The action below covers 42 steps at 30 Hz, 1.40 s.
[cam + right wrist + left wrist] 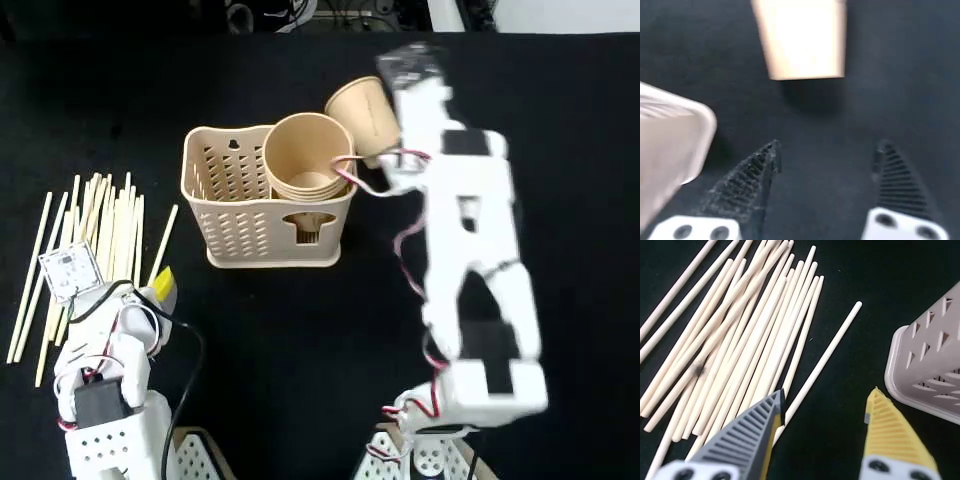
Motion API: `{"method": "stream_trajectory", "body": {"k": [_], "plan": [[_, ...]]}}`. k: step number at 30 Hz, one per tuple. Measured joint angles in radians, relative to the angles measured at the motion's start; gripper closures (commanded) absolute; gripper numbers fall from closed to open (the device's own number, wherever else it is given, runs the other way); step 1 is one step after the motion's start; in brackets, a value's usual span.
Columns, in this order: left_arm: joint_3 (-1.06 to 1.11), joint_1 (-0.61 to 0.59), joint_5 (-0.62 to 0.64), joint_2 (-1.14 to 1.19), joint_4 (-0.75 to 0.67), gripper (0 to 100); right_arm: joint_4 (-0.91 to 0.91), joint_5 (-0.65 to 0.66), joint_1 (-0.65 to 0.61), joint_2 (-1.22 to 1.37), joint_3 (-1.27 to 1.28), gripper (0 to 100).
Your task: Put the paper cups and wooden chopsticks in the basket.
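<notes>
beside the basket [250,228] — one paper cup [362,112], tipped.

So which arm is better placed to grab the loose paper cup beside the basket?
Right. The right tool is open and faces that paper cup just ahead, beside the basket. The left tool hovers open over the chopsticks on the basket's other side.

Beige slotted basket [250,240] sits upright, with stacked cups [308,165] in its right end. Another cup [362,110] lies tipped over just behind it, and loose chopsticks [100,225] are scattered to its left.
</notes>
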Motion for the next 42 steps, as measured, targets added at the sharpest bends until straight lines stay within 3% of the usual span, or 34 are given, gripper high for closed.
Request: {"method": "stream_trajectory", "body": {"k": [12,30,36,42], "plan": [[0.0,0.0,0.0,0.0,0.0,73,0.121,0.003,-0.032,0.387,-0.477,65.8],[0.0,0.0,0.0,0.0,0.0,73,0.121,0.008,-0.054,0.709,-0.789,66.2],[0.0,0.0,0.0,0.0,0.0,73,0.121,0.012,-0.052,0.787,-0.852,81.8],[0.0,0.0,0.0,0.0,0.0,73,0.127,0.015,-0.028,0.824,-0.916,89.4]]}}
